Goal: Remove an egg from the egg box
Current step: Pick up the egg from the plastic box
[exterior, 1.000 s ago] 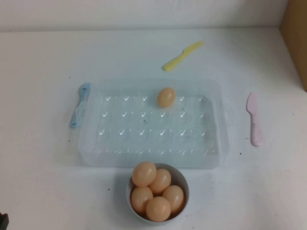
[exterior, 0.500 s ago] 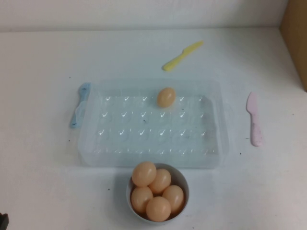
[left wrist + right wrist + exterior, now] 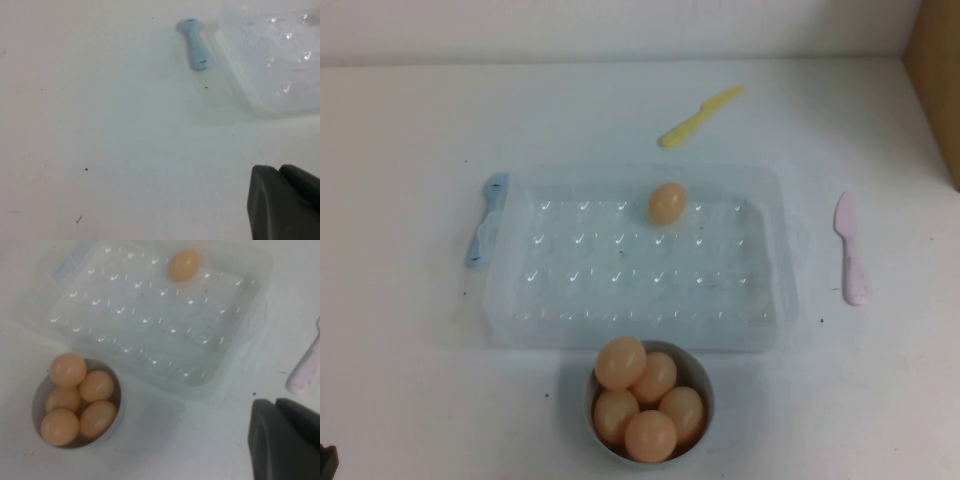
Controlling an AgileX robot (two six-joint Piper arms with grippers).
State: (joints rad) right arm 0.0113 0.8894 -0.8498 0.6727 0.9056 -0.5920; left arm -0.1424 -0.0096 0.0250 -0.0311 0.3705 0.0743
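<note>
The egg box (image 3: pixel 510 310) is a clear dimpled tray in the middle of the table, with a light blue clip (image 3: pixel 486 220) at its left end. One peach-tan egg (image 3: pixel 666 203) sits in its far row, right of the middle. The egg also shows in the right wrist view (image 3: pixel 185 264), with the box (image 3: pixel 220 365). My left gripper (image 3: pixel 279 169) is shut and empty, low at the near left, apart from the box corner (image 3: pixel 260 100) and the clip (image 3: pixel 196 44). My right gripper (image 3: pixel 275 402) is shut and empty above the table, near the box's near right corner.
A small white bowl (image 3: pixel 696 366) with several eggs stands just in front of the box, and also shows in the right wrist view (image 3: pixel 36 400). A yellow plastic knife (image 3: pixel 698 116) lies behind the box. A pink one (image 3: pixel 850 248) lies to its right. A brown board (image 3: pixel 938 70) stands at the far right.
</note>
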